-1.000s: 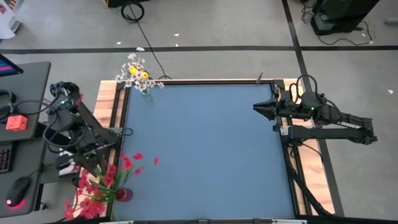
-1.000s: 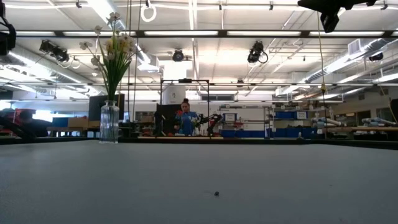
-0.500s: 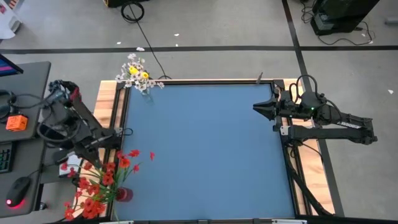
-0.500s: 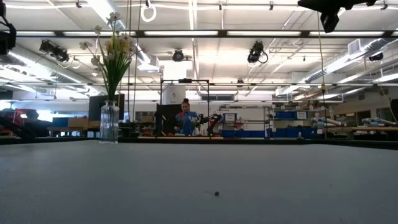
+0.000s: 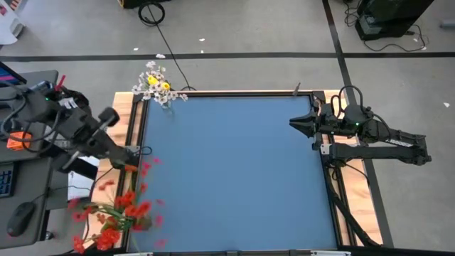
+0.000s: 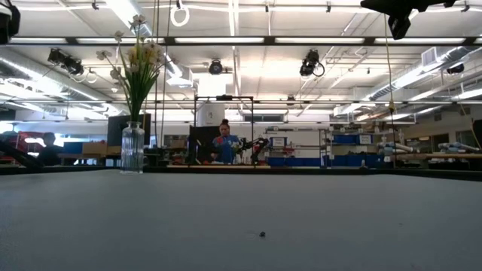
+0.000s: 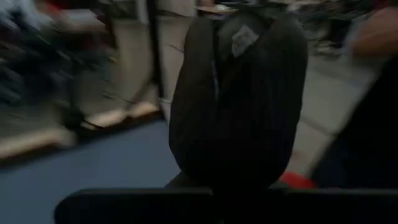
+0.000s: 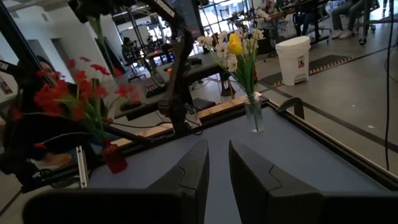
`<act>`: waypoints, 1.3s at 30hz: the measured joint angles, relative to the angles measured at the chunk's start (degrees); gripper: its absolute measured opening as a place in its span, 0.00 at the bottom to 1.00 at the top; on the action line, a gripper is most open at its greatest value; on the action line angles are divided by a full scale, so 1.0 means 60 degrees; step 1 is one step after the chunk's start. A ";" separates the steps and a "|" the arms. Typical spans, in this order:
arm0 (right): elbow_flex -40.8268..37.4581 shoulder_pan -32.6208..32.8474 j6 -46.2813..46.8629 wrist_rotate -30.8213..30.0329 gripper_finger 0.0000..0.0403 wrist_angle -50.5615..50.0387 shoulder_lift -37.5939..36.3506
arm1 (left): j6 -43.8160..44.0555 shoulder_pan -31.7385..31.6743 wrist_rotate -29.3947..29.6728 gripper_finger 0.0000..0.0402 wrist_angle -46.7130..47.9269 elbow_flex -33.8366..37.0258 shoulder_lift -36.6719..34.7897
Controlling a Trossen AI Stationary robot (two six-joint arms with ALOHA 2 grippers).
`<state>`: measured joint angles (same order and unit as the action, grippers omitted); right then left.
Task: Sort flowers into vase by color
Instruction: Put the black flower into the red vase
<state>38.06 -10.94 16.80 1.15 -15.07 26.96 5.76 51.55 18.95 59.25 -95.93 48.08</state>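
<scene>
From above, the blue tabletop (image 5: 234, 171) fills the middle. My left claw (image 5: 108, 117) sits off its 9 o'clock edge, fingers pressed together on nothing. The red flowers (image 5: 117, 213) lean blurred at the 7 o'clock corner; their vase is not clear here. The clear vase (image 5: 168, 107) of white and yellow flowers (image 5: 156, 82) stands at the 11 o'clock corner. My right claw (image 5: 298, 124) waits at the 3 o'clock edge, pointing inward.

From tabletop height, the clear vase (image 6: 132, 148) stands upright at the far edge toward 10 o'clock, its flowers (image 6: 139, 53) fanning above. A person (image 6: 224, 143) sits in the room behind.

My left wrist shows my own dark fingers (image 7: 239, 106), closed tight.

My right wrist shows my fingers (image 8: 193, 171) slightly apart, empty. Beyond, the red flowers (image 8: 74, 93) rise from a red vase (image 8: 114, 157) near the far corner, well apart from the clear vase (image 8: 253, 115).
</scene>
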 joint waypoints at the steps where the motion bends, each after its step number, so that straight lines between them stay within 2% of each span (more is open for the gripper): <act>1: 0.0000 0.0001 0.0000 0.0000 0.18 0.0000 0.0003 | -0.0416 0.0000 0.0305 0.01 -0.0042 -0.0102 0.0104; 6: 0.0000 0.0001 0.0002 0.0003 0.18 0.0000 0.0003 | -0.2901 0.0000 0.2042 0.01 -0.1020 -0.0165 0.0415; 9: 0.0000 0.0001 0.0000 0.0002 0.18 0.0000 0.0003 | -0.3733 0.0000 0.2848 0.02 -0.1483 -0.0071 0.0557; 14: 0.0000 0.0001 0.0000 0.0000 0.18 0.0000 0.0003 | -0.3503 -0.0190 0.4172 0.02 -0.2554 0.1433 0.0361; 19: 0.0000 -0.0002 0.0002 0.0002 0.18 0.0000 0.0002 | -0.2330 -0.1425 0.4219 0.01 -0.4724 0.3634 0.0221; 22: 0.0000 0.0001 0.0003 0.0000 0.18 0.0000 0.0003 | -0.1155 -0.2399 0.3637 0.01 -0.5854 0.4758 0.0529; 25: 0.0000 -0.0002 0.0000 0.0000 0.18 0.0002 0.0001 | 0.0306 -0.3521 0.2635 0.01 -0.6082 0.5313 0.1292; 28: 0.0002 -0.0001 0.0002 0.0002 0.18 0.0002 0.0001 | 0.1377 -0.4588 0.1580 0.01 -0.6027 0.5345 0.2018; 32: 0.0000 0.0001 0.0000 0.0003 0.18 0.0000 0.0003 | 0.1823 -0.5839 0.0552 0.01 -0.6069 0.5266 0.2675; 39: 0.0000 0.0000 0.0003 0.0000 0.18 0.0000 0.0003 | 0.3202 -0.7572 -0.2691 0.01 -0.5618 0.5291 0.4774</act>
<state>38.06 -10.94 16.82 1.15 -15.07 26.98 24.97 6.12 2.80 25.55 -64.18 76.73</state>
